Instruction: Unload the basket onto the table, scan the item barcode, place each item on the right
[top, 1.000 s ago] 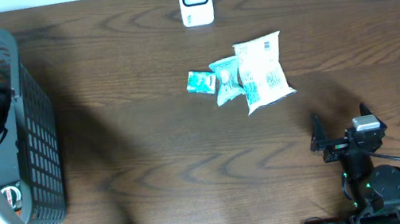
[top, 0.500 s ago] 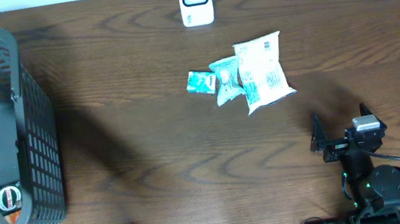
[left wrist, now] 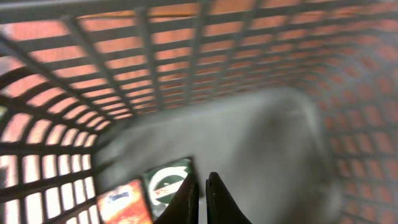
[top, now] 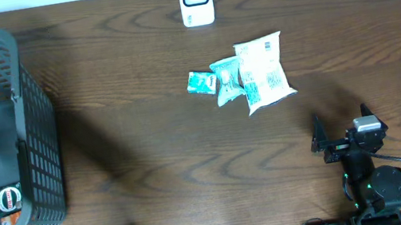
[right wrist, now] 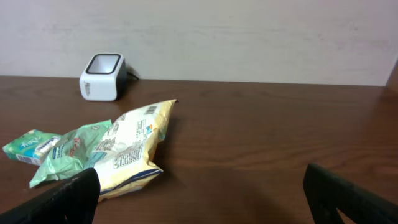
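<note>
A dark brown wooden table (top: 152,160) carries a grey plastic mesh basket (top: 23,116) at its left end. The left gripper (left wrist: 202,196) is shown by its wrist camera looking into that basket, its two fingers pressed together with nothing between them. Just below and left of the tips, a dark green-and-white labelled packet (left wrist: 166,185) and an orange packet (left wrist: 121,204) lie on the basket floor. The right gripper (top: 340,127) is parked with its fingers spread wide and nothing held. Ahead of it and to its left lie a white-and-yellow snack bag (right wrist: 127,146), a pale green pouch (right wrist: 71,152) and a small teal packet (right wrist: 28,146). Well beyond them stands the white box-shaped barcode scanner (right wrist: 102,76). Which item is meant for scanning cannot be told.

If the left fingers are lowered while together, the flat packets would likely be shoved rather than taken, and the mesh wall could be snagged. A barcode could also end up turned away from the scanner.

Compared with a second ago, the left arm's black wrist has left the overhead view past the basket's left rim. The table packets, scanner and right arm are unmoved.
</note>
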Robot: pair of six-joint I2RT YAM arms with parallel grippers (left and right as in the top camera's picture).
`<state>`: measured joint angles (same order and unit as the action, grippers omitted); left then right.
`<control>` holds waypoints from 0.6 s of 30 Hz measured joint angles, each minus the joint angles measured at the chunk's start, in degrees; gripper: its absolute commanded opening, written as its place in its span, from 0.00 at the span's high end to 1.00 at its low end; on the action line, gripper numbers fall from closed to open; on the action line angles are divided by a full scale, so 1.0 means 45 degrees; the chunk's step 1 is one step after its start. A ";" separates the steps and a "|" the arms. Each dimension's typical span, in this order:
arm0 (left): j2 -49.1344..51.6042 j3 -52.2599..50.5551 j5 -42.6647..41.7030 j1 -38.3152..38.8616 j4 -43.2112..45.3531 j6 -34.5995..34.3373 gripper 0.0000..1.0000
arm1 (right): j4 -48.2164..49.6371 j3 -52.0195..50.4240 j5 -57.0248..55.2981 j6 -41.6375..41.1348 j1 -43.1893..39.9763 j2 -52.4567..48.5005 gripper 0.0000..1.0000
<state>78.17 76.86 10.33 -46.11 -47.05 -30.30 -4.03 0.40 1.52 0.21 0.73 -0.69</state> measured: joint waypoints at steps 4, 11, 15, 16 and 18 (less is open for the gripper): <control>0.0457 0.0000 0.0403 -0.0374 -0.0321 -0.0359 0.93 | -0.0005 0.0000 0.0000 0.0000 0.0000 0.0000 0.01; 0.0991 0.0000 0.1914 -0.0568 -0.0359 -0.0855 0.93 | -0.0005 0.0000 0.0000 0.0000 0.0000 0.0000 0.01; 0.0991 0.0000 0.3045 -0.0568 -0.0291 -0.1078 0.93 | -0.0005 0.0000 0.0000 -0.0005 0.0000 0.0000 0.01; 0.0991 0.0000 0.3264 -0.0568 -0.0253 -0.1107 0.92 | -0.0005 0.0000 0.0000 0.0000 0.0000 0.0000 0.01; 0.0991 0.0000 0.3789 -0.0573 -0.0126 -0.1185 0.93 | 0.0000 0.0000 0.0000 0.0000 0.0000 0.0000 0.01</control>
<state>82.63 76.86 27.38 -48.69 -47.62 -35.64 -4.03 0.40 1.52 0.21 0.73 -0.69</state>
